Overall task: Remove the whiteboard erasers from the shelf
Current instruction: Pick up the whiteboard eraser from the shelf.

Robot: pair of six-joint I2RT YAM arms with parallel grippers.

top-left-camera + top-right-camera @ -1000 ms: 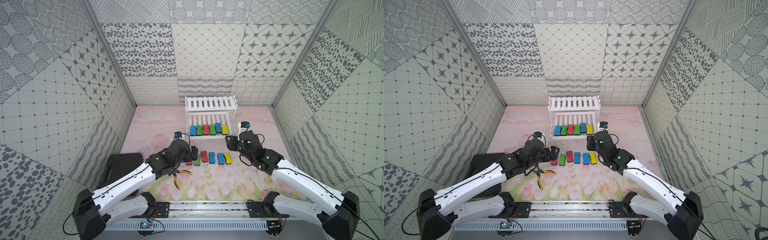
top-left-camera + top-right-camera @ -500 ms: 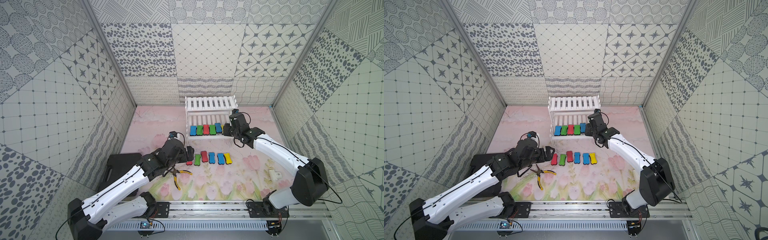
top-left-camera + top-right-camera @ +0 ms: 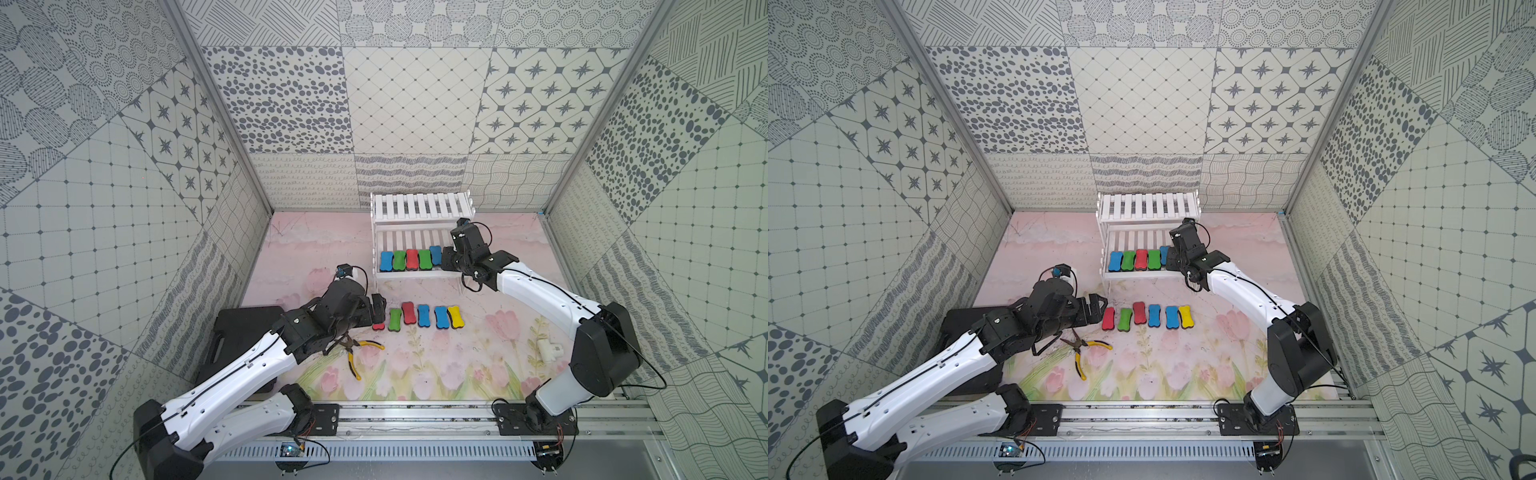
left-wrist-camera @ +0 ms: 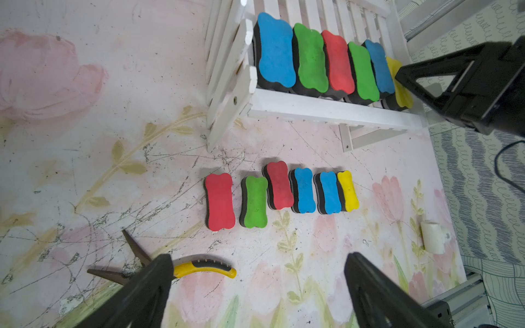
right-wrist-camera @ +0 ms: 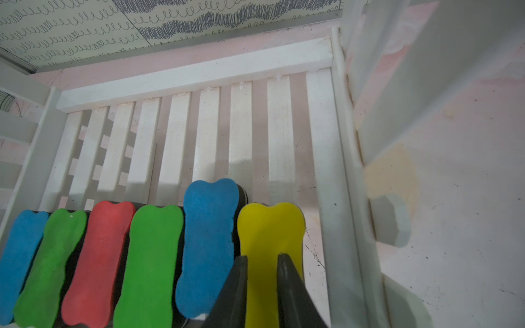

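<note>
Right gripper (image 5: 262,257) stands at the front of the shelf (image 5: 196,72), at the robot's right end of the lower tier. Its fingers (image 5: 238,284) are drawn close together over the yellow eraser (image 5: 270,227), with only a thin strip of yellow showing between them. Whether they pinch that pad or merely hang over it cannot be told from these views. Left gripper (image 4: 258,255) is spread wide and carries nothing. It hovers above the table (image 4: 113,113) beside the table row (image 4: 279,184), with the yellow-handled pliers (image 4: 204,268) under it. The table row numbers six erasers laid out in front of the shelf: red, green, red, blue, blue and yellow, the last two touching. The shelf row (image 4: 338,62) also numbers six, all on the lower tier and packed side by side: blue, green, red, green, blue and the yellow one at the end. No eraser shows on the upper tier (image 3: 419,205) in either top view. Assessment: the task stands at about half, with six pads off and six to come. The yellow pad is judged the item in hand. The blue eraser (image 5: 210,227) sits hard against it and the shelf's side rail is just beside it, so a lift may drag the neighbour or catch the rail. A black case (image 3: 245,328) and a small white fitting (image 4: 433,237) lie well apart from the work.
</note>
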